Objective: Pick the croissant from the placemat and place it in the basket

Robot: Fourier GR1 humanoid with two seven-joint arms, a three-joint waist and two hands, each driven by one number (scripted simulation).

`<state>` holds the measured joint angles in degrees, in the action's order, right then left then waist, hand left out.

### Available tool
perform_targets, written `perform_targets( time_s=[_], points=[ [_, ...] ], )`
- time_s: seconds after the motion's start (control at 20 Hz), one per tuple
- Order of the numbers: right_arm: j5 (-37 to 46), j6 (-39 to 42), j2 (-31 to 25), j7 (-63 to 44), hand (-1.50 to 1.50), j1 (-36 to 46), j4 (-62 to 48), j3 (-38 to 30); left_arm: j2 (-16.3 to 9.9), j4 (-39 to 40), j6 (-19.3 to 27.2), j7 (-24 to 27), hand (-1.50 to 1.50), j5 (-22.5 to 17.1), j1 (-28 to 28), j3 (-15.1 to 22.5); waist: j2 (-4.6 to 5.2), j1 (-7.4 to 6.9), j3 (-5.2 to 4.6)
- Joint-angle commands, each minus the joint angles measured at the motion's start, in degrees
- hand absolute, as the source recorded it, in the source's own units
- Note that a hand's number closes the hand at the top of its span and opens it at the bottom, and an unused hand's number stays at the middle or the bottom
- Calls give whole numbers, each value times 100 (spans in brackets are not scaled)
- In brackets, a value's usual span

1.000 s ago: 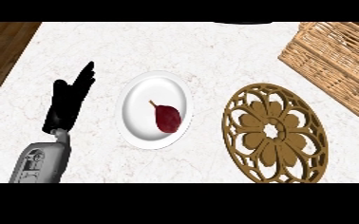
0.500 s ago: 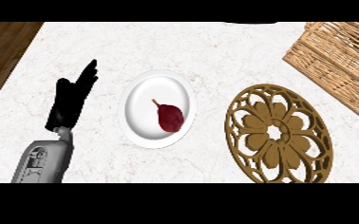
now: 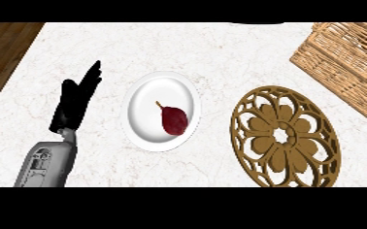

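Only one view is showing here, and it is looking steeply down from the robot's head onto the white marbled counter, facing away from the robot's body so that the far side is lying along the top. A grey forearm is coming in from the lower edge at the left. The view is sitting fairly near the surface: the white plate is filling the middle, the round brown placemat is reaching almost to the bottom, and the wicker basket is being cut off at the right edge. A strip of wooden floor is showing at the upper left.
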<state>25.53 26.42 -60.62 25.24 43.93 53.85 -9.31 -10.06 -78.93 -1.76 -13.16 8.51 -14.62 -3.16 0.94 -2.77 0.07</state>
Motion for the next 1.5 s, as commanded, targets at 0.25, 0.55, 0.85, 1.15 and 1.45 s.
perform_targets(
  time_s=[0.25,0.55,0.85,1.15,1.45],
  points=[
    [1125,-1002,469,1436,150,678,-2072,598,-106,25,-164,-167,0,-147,-186,-133,7,-16,5],
    [987,-630,779,1422,150,834,-3192,376,-107,-16,-71,-111,0,-93,-91,-174,3,36,7],
    [994,-467,844,1681,-150,1366,-3872,206,60,-134,-5,8,0,19,137,2,4,-2,8],
    [348,-641,845,1544,-150,1655,-4251,-556,23,-203,-68,22,0,-20,172,-20,9,-26,12],
    [-148,-896,409,1392,-150,1535,-4645,-1180,141,-142,40,-225,0,67,-158,66,40,0,23]
  ],
)
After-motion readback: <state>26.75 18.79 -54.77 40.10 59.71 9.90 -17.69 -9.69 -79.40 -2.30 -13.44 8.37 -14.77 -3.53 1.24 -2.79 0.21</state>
